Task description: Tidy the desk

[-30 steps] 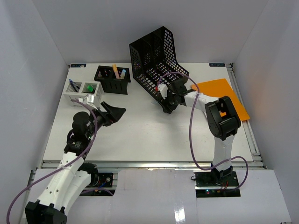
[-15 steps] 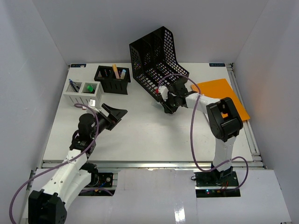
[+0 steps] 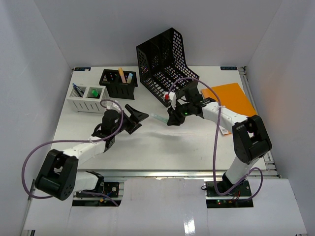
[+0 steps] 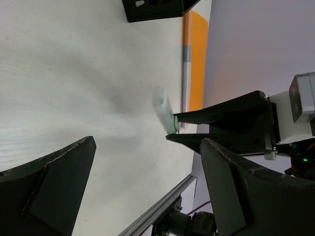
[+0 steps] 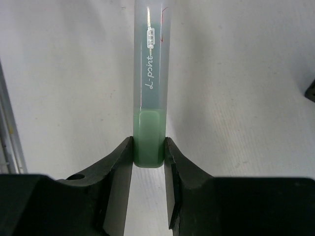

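Since a second ago the right gripper (image 3: 171,119) has left the foot of the file rack (image 3: 162,64) and now sits toward the middle of the desk (image 3: 162,147). Its arm is bent lower, toward the right edge. A pale pen (image 3: 160,118) now sticks out from it to the left. The left arm has stretched forward from the near left corner, bringing the left gripper (image 3: 139,122) close to the pen's free end but not touching it.

The right wrist view shows the right gripper (image 5: 148,147) pinched narrow on the green end of the pen (image 5: 148,73). White lettering along the clear barrel reads roughly "d-point"; a small red mark beside it is too faint to read.

The left gripper (image 4: 147,142) stands wide with nothing between its fingers. It faces the pen (image 4: 165,110).

The desk fills the floor of the white-walled enclosure, with its metal rail (image 3: 162,172) at the near edge. An orange folder (image 3: 231,96) lies by the right edge. A black pen holder (image 3: 118,83) and a grey tray (image 3: 88,98) stand near the far left corner. The file rack stands at the far edge, just behind the right gripper.
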Controlling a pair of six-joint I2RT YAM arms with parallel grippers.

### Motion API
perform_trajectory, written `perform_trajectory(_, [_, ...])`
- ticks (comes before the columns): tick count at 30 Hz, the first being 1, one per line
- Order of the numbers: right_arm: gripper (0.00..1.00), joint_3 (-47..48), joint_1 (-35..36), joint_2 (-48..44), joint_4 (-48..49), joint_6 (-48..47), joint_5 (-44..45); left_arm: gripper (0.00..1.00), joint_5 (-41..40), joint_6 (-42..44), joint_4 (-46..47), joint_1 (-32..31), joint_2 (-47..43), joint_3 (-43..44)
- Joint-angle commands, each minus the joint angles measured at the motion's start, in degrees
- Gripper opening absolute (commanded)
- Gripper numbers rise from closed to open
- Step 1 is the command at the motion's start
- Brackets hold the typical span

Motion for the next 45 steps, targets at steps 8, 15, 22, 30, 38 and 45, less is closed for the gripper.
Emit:
perform_trajectory(8, [0.08, 5.94, 4.63, -1.54, 3.1, 8.56, -5.29, 0.73, 0.42, -1.85, 11.45, -3.83, 12.23, 10.67])
perform_trajectory(15, [0.08, 5.69, 4.54, -1.33, 4.19, 10.21, -6.5, 0.51, 0.59, -3.07, 12.85, -3.83, 11.15, 8.45])
perform_trajectory(22, [0.08, 5.63, 4.57, -0.81, 5.18, 11.73, -3.68, 0.49, 0.0, -2.05, 10.96, -3.83, 9.19, 8.98])
perform_trajectory(30, [0.08, 5.45, 4.5, -1.06, 6.29, 13.46, 0.55, 0.55, -1.68, 0.73, 7.5, -3.83, 7.18, 9.46])
perform_trajectory(38, [0.08, 4.69, 4.54, -1.9, 6.98, 13.88, 0.1, 0.36, -4.23, 2.95, 3.64, -3.83, 7.17, 11.06])
perform_trajectory(45, [0.26, 4.2, 4.54, -2.28, 7.01, 13.07, -3.42, 0.08, -4.98, 5.67, 2.08, -3.83, 8.41, 13.54])
